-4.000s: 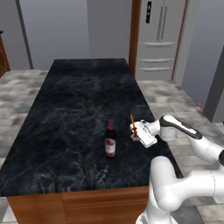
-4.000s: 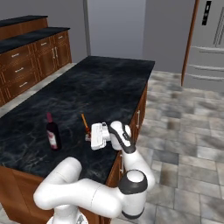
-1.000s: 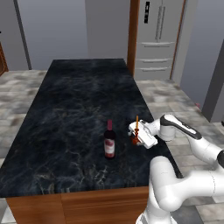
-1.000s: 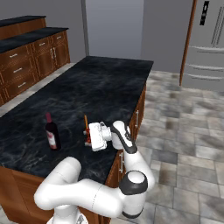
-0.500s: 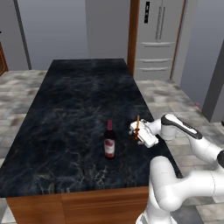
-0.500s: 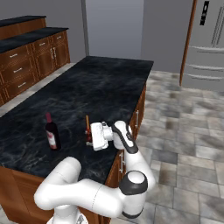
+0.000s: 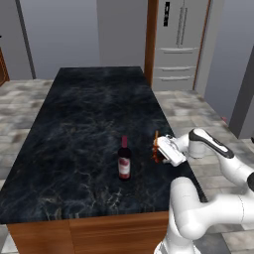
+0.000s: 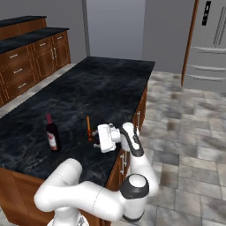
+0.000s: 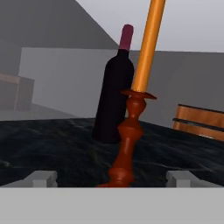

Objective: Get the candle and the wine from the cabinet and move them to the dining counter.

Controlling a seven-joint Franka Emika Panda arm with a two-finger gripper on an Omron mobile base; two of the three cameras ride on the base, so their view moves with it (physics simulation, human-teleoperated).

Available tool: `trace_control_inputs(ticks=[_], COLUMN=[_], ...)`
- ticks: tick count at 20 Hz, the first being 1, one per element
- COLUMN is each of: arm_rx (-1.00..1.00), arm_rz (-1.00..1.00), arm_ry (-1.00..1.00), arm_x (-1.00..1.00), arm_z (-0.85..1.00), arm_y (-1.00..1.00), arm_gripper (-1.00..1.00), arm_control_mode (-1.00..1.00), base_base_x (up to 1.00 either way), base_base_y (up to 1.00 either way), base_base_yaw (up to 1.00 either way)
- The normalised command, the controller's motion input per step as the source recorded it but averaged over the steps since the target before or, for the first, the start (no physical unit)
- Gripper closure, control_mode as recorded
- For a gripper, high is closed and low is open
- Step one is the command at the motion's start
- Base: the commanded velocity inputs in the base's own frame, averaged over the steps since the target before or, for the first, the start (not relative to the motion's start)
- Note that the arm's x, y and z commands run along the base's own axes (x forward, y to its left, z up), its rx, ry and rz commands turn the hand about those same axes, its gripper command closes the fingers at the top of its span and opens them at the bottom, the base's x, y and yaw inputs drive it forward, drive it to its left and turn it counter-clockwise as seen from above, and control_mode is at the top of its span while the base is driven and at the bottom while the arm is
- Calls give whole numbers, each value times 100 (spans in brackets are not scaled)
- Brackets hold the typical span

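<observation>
Looking across the dining counter point(image 7: 89, 114), you see a long black surface with white veins on a brown wooden base, running away from the base cameras toward a grey wall. Grey stone tiles point(image 8: 185, 132) cover the floor around it. Beyond its far end stands a steel refrigerator point(image 7: 176, 44) beside a tall wooden panel point(image 7: 151, 34). In the right base view, a run of reddish-brown drawer cabinets point(image 8: 26, 66) with a dark top lines the left wall.

Your wine point(image 7: 124, 159) stands upright on the surface near its close end, label facing the left base camera. The candle point(image 7: 156, 147) stands just to its right, close to the surface's right edge, upright in its dark red holder, apart from the bottle. In the hand view the candle point(image 9: 135, 96) rises right in front of the camera, with the wine point(image 9: 114, 87) behind it and slightly left.

The gripper point(image 7: 158, 151) lies level at the candle, its jaws spread, one fingertip on each side of the holder's foot. No contact with the holder is visible.

Nothing else stands on the surface near these two.
</observation>
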Motion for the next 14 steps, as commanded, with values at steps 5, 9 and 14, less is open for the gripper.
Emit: trace_control_inputs(ticks=[5, 9, 14], arm_rx=[0, 0, -5], arm_rz=[0, -1, -13], arm_ry=[0, 1, 6], arm_x=[-1, -8, -21], arm_z=[3, 16, 25], arm_y=[-31, -22, -5], arm_gripper=[-100, -100, -100], arm_control_mode=[-100, -100, -100], base_base_x=[0, 0, 0], base_base_y=[0, 0, 0], base_base_yaw=[0, 0, 0])
